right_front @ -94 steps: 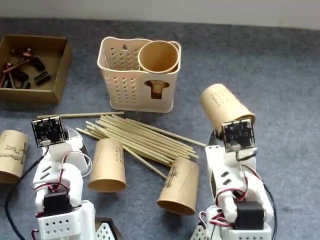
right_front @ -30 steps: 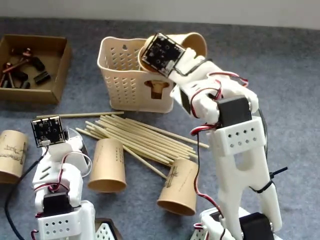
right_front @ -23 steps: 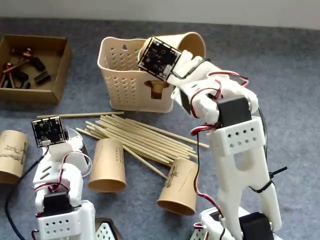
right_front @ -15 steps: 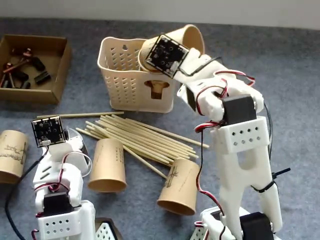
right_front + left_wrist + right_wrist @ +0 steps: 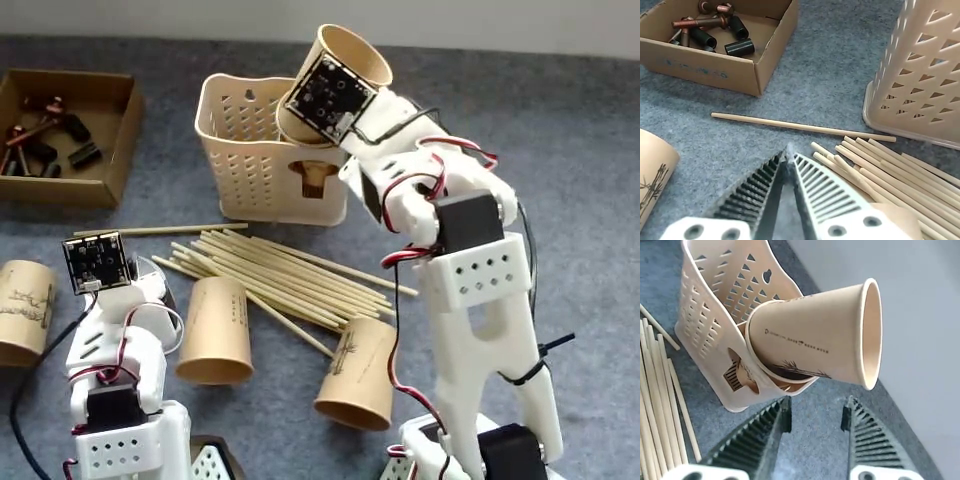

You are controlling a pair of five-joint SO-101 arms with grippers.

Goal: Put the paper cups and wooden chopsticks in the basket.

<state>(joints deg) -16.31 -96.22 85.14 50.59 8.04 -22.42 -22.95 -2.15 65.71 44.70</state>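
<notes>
A cream perforated basket (image 5: pixel 245 165) (image 5: pixel 710 300) stands at the back with a paper cup (image 5: pixel 752 360) inside it. A second paper cup (image 5: pixel 345 60) (image 5: pixel 815 335) leans tilted with its base nested in that cup and its mouth pointing up and outward. My right gripper (image 5: pixel 817 405) is open just below it, with nothing between the fingers. Wooden chopsticks (image 5: pixel 280 275) (image 5: pixel 880 170) lie in a pile in front of the basket. My left gripper (image 5: pixel 788 152) is shut and empty, low beside the pile's left end.
Three more paper cups lie on the carpet: one (image 5: pixel 215 330) by the left arm, one (image 5: pixel 360 372) by the right arm's base, one (image 5: pixel 22 310) at the left edge. A single chopstick (image 5: pixel 800 127) lies apart. A cardboard box (image 5: pixel 65 135) of metal parts sits back left.
The right arm swung from its near-side rest to the basket with the cup. The cup tipped from lying across the rim to mouth up, nested in the basket's cup. The left arm stayed still.
</notes>
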